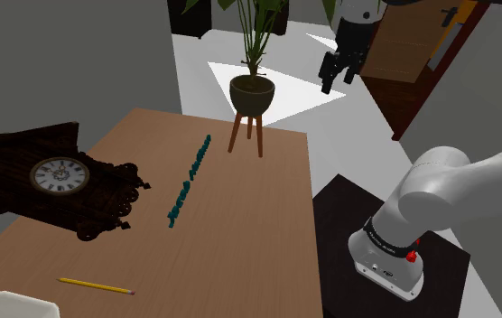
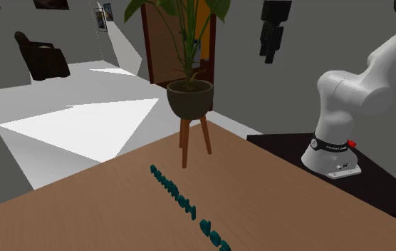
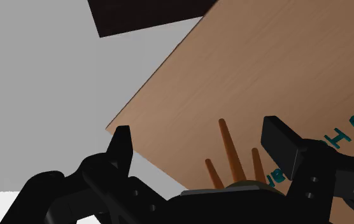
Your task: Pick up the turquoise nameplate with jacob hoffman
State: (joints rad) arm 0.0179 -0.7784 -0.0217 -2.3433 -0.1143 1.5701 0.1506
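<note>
The turquoise nameplate is a thin row of raised letters lying along the middle of the brown wooden table. In the second exterior view the nameplate runs toward the lower right. My black gripper hangs high in the air beyond the table's far end, well apart from the nameplate, with its fingers open and nothing between them. It also hangs at the top of the second exterior view, as the gripper. In the wrist view the gripper looks down past the table's edge, and part of the nameplate's lettering shows beside one finger.
A potted plant on a three-legged wooden stand sits at the table's far end, to the left of the gripper. A dark ornate clock lies at the shoulder view's left. A yellow pencil and a white object lie near the front. A dark armchair stands far off.
</note>
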